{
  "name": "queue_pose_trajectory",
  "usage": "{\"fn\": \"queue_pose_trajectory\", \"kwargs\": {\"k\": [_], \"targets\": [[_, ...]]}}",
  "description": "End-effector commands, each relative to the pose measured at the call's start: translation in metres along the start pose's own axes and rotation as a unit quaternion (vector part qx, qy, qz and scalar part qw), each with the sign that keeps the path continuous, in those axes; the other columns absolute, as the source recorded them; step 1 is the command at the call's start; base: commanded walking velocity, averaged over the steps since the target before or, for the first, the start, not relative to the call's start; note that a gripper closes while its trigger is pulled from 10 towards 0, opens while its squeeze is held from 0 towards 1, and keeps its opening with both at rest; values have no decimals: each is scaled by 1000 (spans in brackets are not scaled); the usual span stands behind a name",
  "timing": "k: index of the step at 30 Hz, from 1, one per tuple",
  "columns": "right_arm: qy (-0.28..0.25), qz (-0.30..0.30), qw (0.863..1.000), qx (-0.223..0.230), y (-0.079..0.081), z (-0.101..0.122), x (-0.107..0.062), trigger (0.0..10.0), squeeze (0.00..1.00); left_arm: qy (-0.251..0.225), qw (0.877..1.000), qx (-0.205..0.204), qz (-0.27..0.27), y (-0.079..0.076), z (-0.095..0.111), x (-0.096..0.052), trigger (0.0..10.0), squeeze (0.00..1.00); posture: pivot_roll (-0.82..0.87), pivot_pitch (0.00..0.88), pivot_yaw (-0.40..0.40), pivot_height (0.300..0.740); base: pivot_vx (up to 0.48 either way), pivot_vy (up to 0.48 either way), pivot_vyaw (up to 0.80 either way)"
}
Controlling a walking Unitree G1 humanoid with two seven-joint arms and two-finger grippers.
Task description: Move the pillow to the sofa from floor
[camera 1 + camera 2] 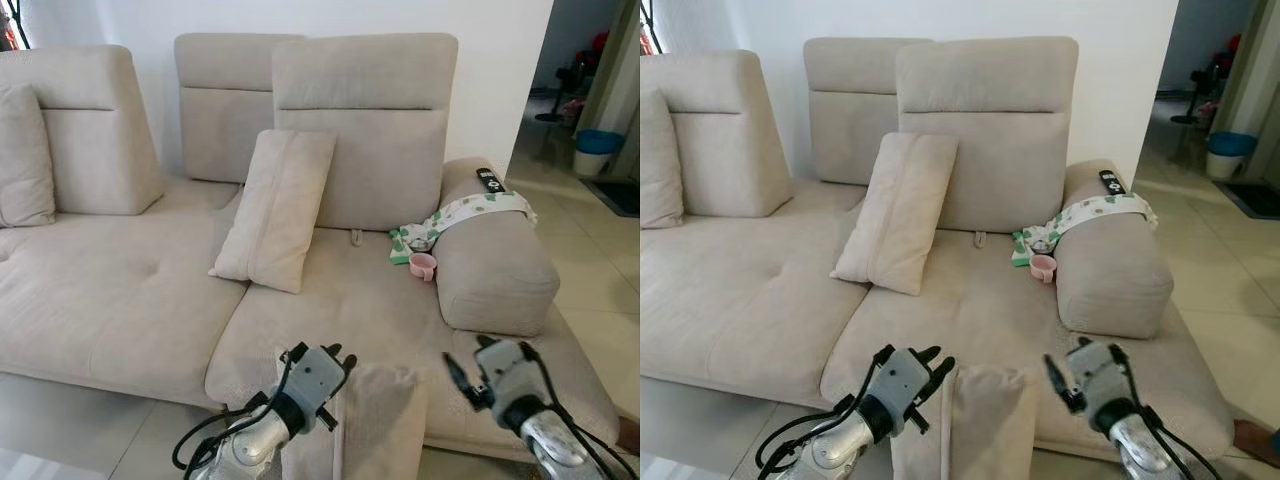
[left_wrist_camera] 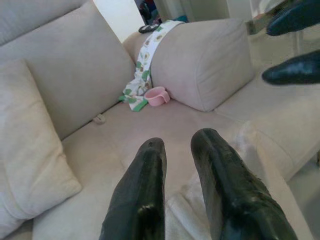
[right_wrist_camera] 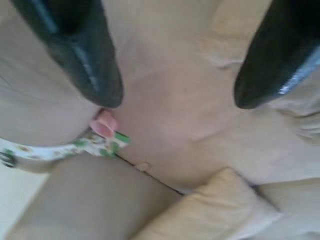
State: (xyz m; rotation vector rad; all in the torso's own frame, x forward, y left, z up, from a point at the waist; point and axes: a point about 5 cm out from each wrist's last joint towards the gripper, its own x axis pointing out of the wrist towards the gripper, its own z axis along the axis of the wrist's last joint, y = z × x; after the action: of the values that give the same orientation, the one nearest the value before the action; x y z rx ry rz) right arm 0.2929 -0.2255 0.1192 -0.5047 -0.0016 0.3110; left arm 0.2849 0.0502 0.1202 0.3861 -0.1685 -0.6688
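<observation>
No readable text, labels, brands or numbers anywhere; remote (image 1: 490, 180) markings too small.

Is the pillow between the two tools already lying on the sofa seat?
Not yet. The pillow stands upright at the sofa's front edge.
</observation>
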Motion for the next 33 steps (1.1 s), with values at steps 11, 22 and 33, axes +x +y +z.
{"fn": "queue_pose_trajectory", "kwargs": {"k": [11,22,33], "targets": [[17,78,995,-54,11,-10,24,10000,0,40,998,56,-1,2,-9,-5,10000,0,133,0,56,560,0,0,0],[39,130,988,-69,17,-20,32,10000,0,94,991,95,27,33,-12,-36,10000,0,264,24,106,560,0,0,0],[51,132,985,-101,11,-23,44,10000,0,124,986,109,29,42,0,-62,10000,0,354,68,149,560,0,0,0]]}}
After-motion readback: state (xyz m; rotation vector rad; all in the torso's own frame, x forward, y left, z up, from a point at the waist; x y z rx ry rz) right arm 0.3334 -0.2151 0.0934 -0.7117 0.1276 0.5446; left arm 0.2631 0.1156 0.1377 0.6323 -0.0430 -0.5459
